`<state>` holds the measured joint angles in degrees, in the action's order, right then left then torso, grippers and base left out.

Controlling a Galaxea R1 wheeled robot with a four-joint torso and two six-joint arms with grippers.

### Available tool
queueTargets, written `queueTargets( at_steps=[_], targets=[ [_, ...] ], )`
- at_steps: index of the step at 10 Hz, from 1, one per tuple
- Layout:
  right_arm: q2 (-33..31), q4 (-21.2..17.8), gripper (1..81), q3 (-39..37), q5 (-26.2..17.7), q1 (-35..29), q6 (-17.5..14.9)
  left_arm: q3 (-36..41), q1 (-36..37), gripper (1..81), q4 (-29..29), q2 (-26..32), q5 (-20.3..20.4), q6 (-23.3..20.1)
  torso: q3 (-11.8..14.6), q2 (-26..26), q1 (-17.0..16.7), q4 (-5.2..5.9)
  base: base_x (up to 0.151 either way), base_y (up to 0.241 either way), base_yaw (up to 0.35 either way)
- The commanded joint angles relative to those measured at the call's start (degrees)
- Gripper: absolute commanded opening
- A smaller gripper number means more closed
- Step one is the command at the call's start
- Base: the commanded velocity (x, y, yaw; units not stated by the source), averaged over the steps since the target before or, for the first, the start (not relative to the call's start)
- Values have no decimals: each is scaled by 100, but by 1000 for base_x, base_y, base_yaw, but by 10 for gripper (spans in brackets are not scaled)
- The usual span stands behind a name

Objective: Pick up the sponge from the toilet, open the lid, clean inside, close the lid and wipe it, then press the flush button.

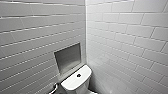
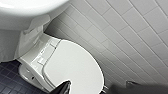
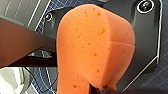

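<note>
In the right wrist view the orange sponge (image 3: 95, 47) looms close, folded and pinched at one end by my right gripper (image 3: 100, 89), which is shut on it. The white toilet shows its tank (image 1: 75, 82) in the head view, with the dark round flush button (image 1: 78, 75) in the middle of the tank top. In the left wrist view the glossy oval lid (image 2: 72, 67) lies closed, below the tank (image 2: 25, 12). My left gripper (image 2: 97, 88) hovers just off the lid's front edge, open and empty, with one dark finger (image 2: 63, 87) over the lid's rim.
White tiled walls (image 1: 130, 37) close in on both sides of the toilet, meeting in a corner behind it. A recessed niche (image 1: 67, 58) sits in the wall above the tank. The floor (image 2: 7, 80) has dark blue tiles. A brown surface (image 3: 20, 42) stands beside the right arm.
</note>
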<state>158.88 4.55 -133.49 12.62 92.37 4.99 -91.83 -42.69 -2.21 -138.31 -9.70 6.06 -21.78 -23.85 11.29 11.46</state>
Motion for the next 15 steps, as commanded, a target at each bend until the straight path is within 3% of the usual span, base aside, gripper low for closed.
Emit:
queueTargets(
  at_steps=[1,2,4,6,7,9,12,15],
  targets=[
    [-56,125,10,113,-286,-117,-6,429,1626,811,-790,198,-682,9,-530,0,0,0,0,0,0],
    [-47,125,10,113,-286,-126,-6,455,1951,811,-983,181,-796,9,-155,0,0,0,0,0,0],
    [-38,125,10,105,-295,-135,-6,438,2557,811,-1334,75,-937,9,-454,6,6,0,0,0,0],
    [-29,125,10,105,-286,-144,-6,158,2989,811,-1643,-82,-936,18,-520,6,9,0,0,0,0],
    [-29,125,10,105,-295,-144,-6,-71,3086,10,-1669,-223,-945,18,-512,9,9,0,0,0,0],
    [-3,125,10,96,-286,-144,-6,-728,3166,10,-1678,-661,-1182,27,-513,11,9,0,0,0,0],
    [15,117,10,43,-163,-135,-7,-1899,3367,10,-1669,-1374,-1210,18,-516,11,9,0,0,0,0],
    [24,117,10,26,-128,-126,-15,-2558,3640,10,-1652,-1796,-1218,27,-520,13,11,0,0,0,0]
  ],
)
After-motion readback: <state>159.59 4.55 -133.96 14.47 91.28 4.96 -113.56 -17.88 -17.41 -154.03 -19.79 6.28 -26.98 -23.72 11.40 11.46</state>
